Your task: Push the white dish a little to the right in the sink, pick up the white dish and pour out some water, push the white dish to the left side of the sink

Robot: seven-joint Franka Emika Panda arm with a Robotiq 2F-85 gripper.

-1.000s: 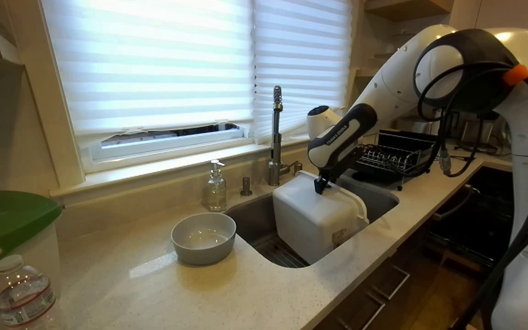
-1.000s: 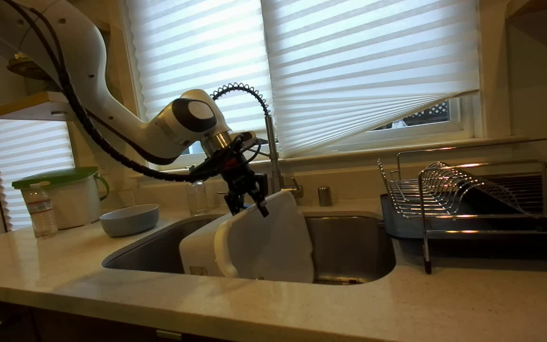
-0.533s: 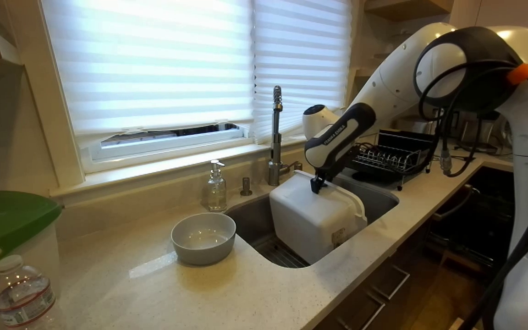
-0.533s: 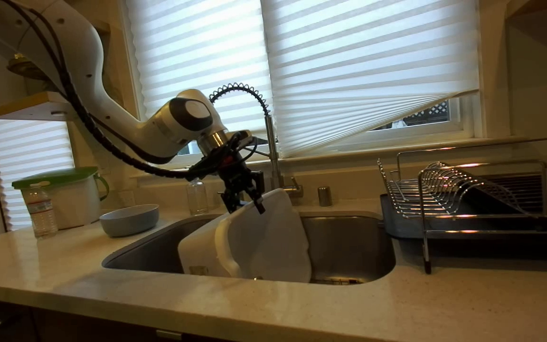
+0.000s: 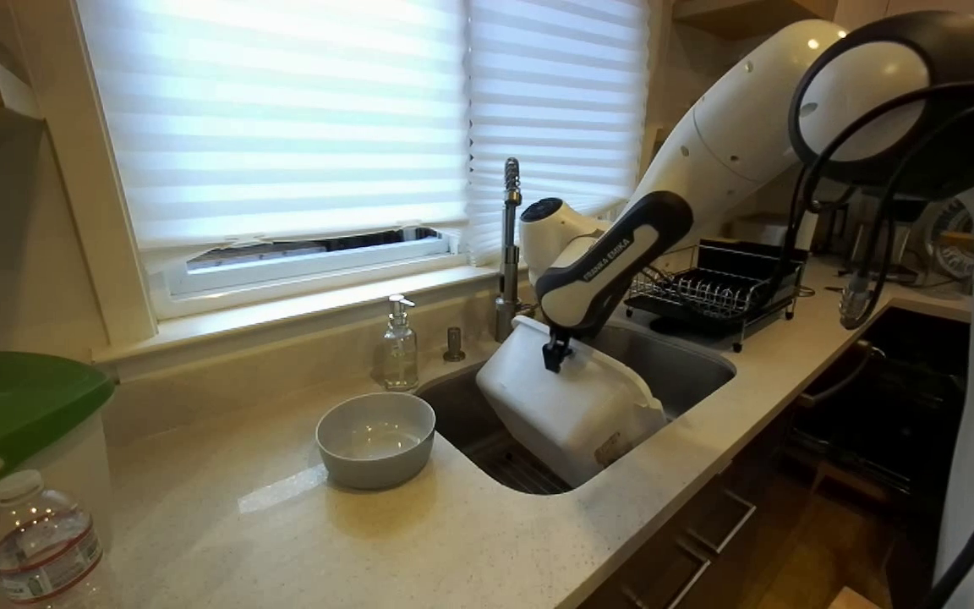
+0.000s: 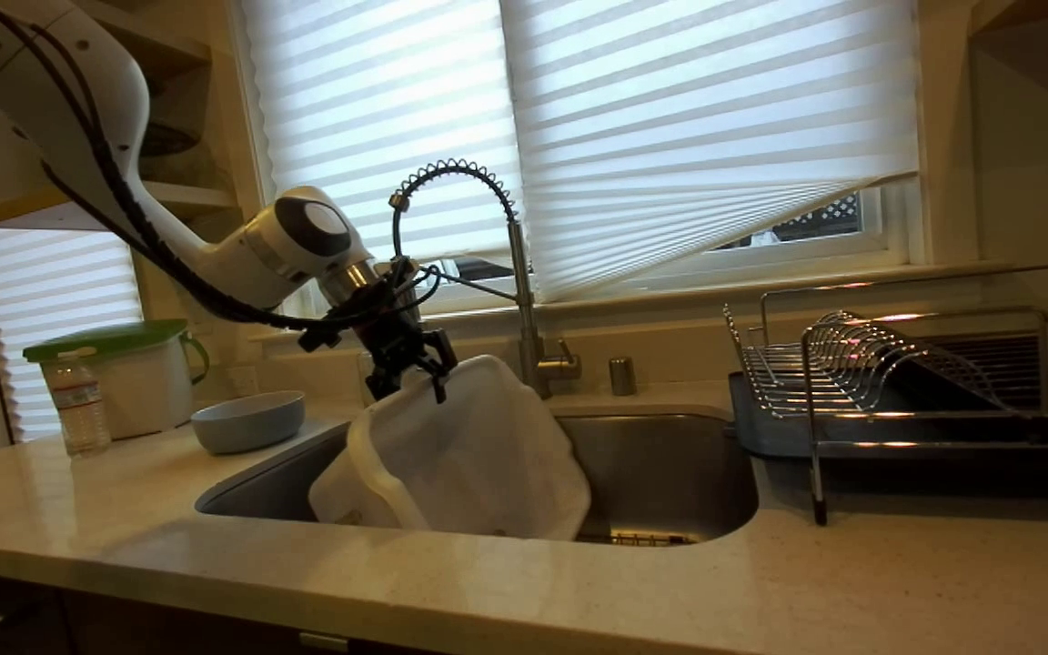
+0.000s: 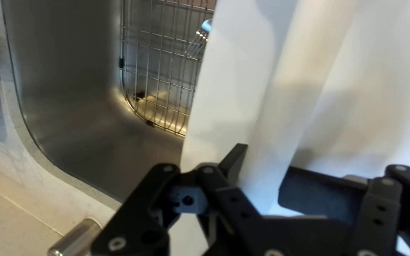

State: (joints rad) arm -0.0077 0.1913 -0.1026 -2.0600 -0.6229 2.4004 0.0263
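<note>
White dish point(image 6: 497, 455): tilted within the sink point(image 6: 670, 464), below the gripper point(image 6: 408, 391), facing the dish rack point(image 6: 851, 355) with its hollow side.
Gripper: closed onto the upper rim, clasping it from both sides.
Fork point(image 7: 201, 35): below gripper, over wire grid point(image 7: 171, 84), partly hidden.
Bowl point(image 6: 248, 426): apart from gripper, on countertop point(image 6: 533, 582).

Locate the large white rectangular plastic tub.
In both exterior views, the black gripper holds the white tub tilted in the dark grey metal sink, right of the round grey bowl.
</note>
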